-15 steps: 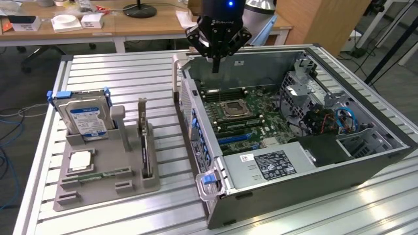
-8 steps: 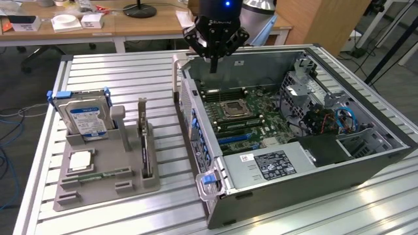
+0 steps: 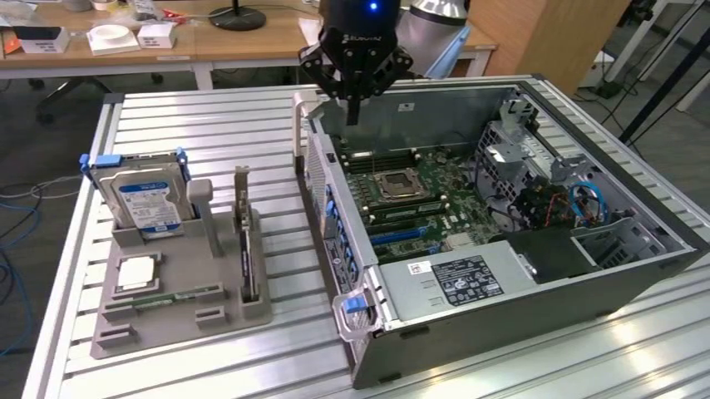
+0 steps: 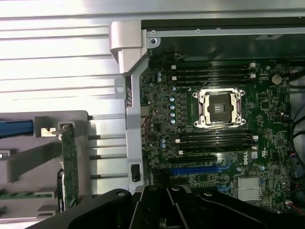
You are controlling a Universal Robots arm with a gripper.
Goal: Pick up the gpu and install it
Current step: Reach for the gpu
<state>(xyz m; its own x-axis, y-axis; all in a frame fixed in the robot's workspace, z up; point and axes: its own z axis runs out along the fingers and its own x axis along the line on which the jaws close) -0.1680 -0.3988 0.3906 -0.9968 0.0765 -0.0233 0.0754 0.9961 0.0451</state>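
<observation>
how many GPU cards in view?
1. The gpu stands on edge in the gray holder, at the exterior view's left of the case. Others could be hidden inside it.

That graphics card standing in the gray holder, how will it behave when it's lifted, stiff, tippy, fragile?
The gpu is a thin flat board, so it probably lifts stiff, not floppy. Standing on edge in the gray holder, it may tip sideways once clear of its slot. Its exposed green circuitry looks fragile.
</observation>
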